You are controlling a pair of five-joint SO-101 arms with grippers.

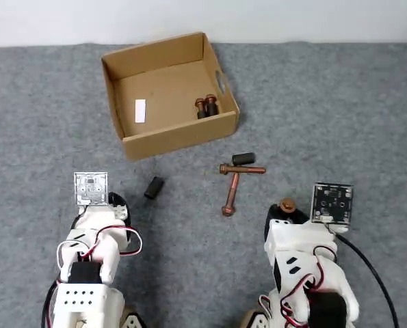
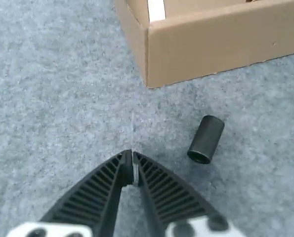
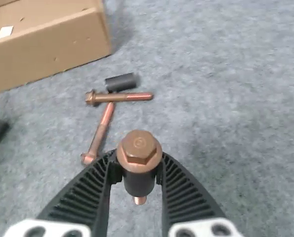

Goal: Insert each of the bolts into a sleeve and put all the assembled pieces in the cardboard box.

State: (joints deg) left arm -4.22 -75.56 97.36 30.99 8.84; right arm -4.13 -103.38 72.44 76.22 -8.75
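Gripping a sleeved bolt [image 3: 139, 148] firmly in the right claw [image 3: 138, 165] at near right, copper head up. Over at near left, the left claw [image 2: 132, 165] pinched fully closed on nothing, above the grey desk [image 1: 340, 102]. Just right of it and a touch farther, a loose black sleeve [image 2: 206, 139] on its side. Out in the middle, two bare bolts [image 1: 231, 193] touching in a T, with a second sleeve [image 1: 243, 158] just beyond them. Farther back, the cardboard box [image 1: 169, 140], with two assembled pieces [image 1: 206, 106] tucked in its near right corner.
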